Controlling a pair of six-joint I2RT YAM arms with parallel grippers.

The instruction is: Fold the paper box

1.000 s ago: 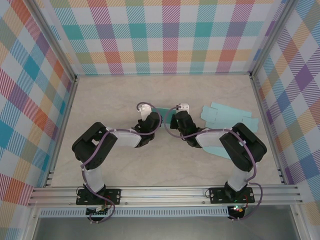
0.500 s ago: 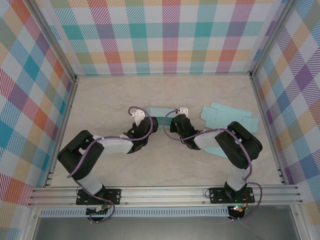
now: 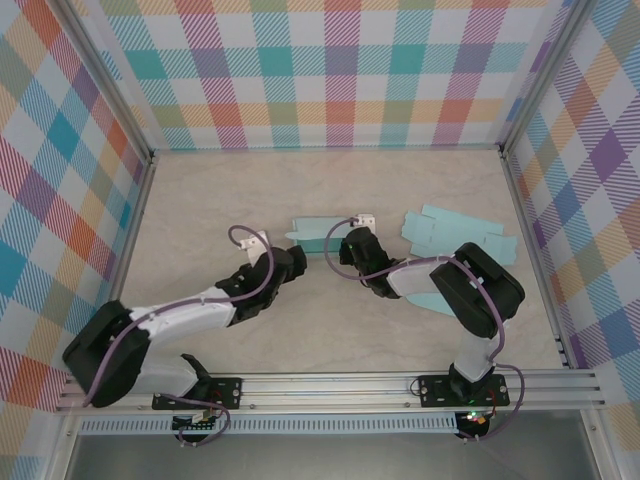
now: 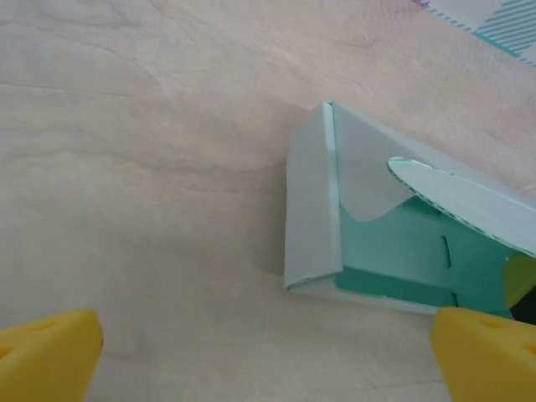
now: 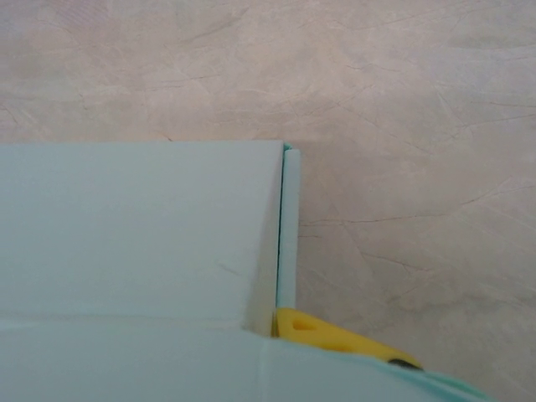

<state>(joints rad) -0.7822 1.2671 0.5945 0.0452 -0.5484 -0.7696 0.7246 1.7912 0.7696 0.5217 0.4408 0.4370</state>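
The paper box (image 3: 318, 229) is pale teal and partly folded, lying mid-table. In the left wrist view the box (image 4: 368, 239) shows one raised end wall, a darker teal inside and a loose curved flap. My left gripper (image 3: 292, 263) sits just left of and nearer than the box, open and empty; its yellow fingertips (image 4: 46, 352) stand wide apart at the bottom corners, clear of the box. My right gripper (image 3: 350, 243) is at the box's right end. There one yellow finger (image 5: 335, 335) presses against the box wall (image 5: 287, 226), the other hidden behind paper.
Flat teal box blanks (image 3: 455, 235) lie at the right, one more (image 3: 432, 297) partly under the right arm. Plaid walls and aluminium posts (image 3: 525, 230) close in the table on three sides. Bare tabletop (image 3: 200, 210) lies left of the box.
My left gripper has opened, let go of the box and drawn back toward the near left. The right gripper has stayed at the box's right end.
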